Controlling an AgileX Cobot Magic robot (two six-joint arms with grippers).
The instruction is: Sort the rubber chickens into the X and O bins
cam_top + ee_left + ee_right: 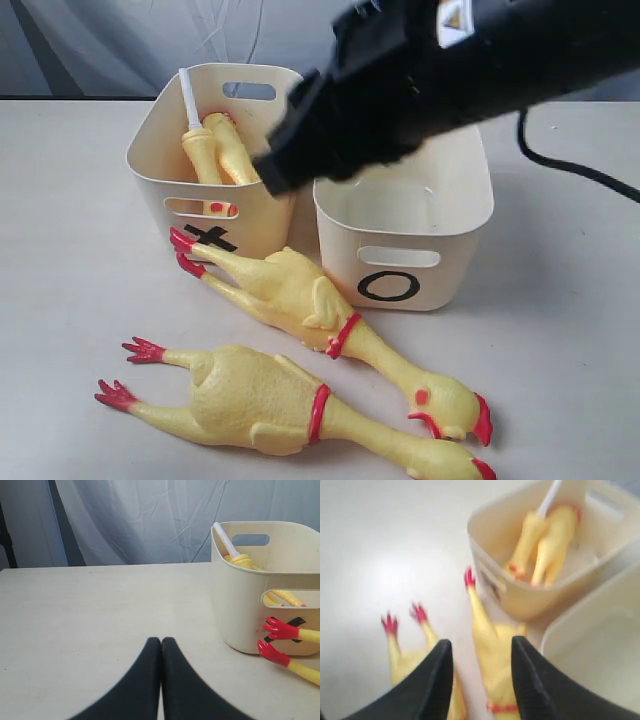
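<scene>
Two slim yellow chickens (218, 150) stand in the X bin (160, 170); they also show in the right wrist view as the slim chickens (545, 540) inside the X bin (490, 545). The O bin (450, 225) beside it shows nothing inside. Two plump chickens lie on the table: one (300, 295) just in front of the bins, another (255, 400) nearer the front. My right gripper (481, 647) hangs open above the plump chickens (492, 650), holding nothing. My left gripper (161, 641) is shut and empty, well above the table, short of the X bin (245, 605) and to its left.
The right arm (430, 70) crosses the exterior view above the bins and hides part of them. A black cable (570, 165) hangs from the right arm at the right. A grey curtain (140, 520) hangs behind the table.
</scene>
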